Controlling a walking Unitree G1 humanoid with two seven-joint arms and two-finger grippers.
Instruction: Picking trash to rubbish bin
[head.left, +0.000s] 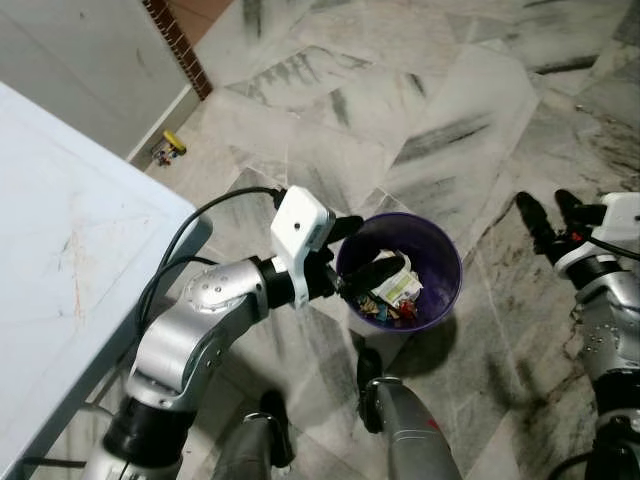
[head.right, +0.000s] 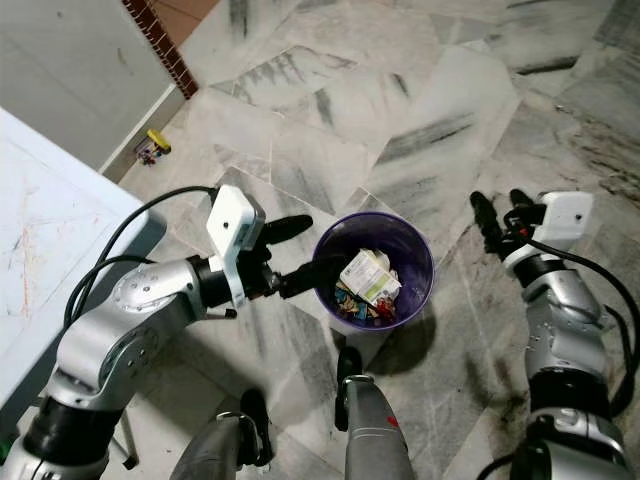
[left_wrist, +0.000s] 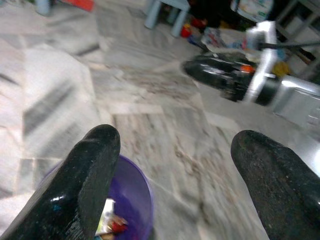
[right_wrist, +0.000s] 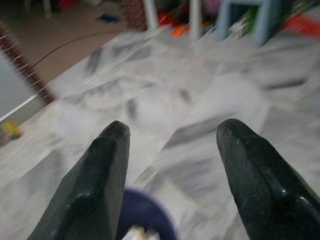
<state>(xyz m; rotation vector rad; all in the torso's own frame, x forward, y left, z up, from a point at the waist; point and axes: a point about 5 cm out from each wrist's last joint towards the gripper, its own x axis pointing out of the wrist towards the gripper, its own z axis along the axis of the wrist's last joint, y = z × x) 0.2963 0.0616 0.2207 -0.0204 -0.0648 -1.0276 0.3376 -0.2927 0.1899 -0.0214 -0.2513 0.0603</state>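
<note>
- The marble floor (head.left: 440, 110) spreads out under the purple rubbish bin (head.left: 447, 290), grey-veined and pale, all around the bin.
- A white table (head.left: 60, 260) stands well to the robot's left of the bin, its corner nearest the bin.
- The left arm (head.left: 190, 340) reaches from beside the table toward the bin, bent at the elbow, with a black cable looped over it.
- The right arm (head.right: 560, 330) stands on the far side of the bin from the table, well apart from it.
- The bin stands upright on the floor, between the two arms and just ahead of the robot's feet.
- The left gripper (head.left: 365, 255) is above the bin's rim on the table side, jaws spread apart and holding nothing; one finger lies over the rim, the other is high above the bin.
- The right gripper (head.right: 502, 218) hovers above the floor to the bin's right, jaws apart and empty.
- The trash (head.right: 366, 280) lies inside the bin: a crumpled white carton on top of small coloured wrappers.
- A small yellow toy (head.left: 170, 146) lies by the wall, beyond the table and far from the bin.
</note>
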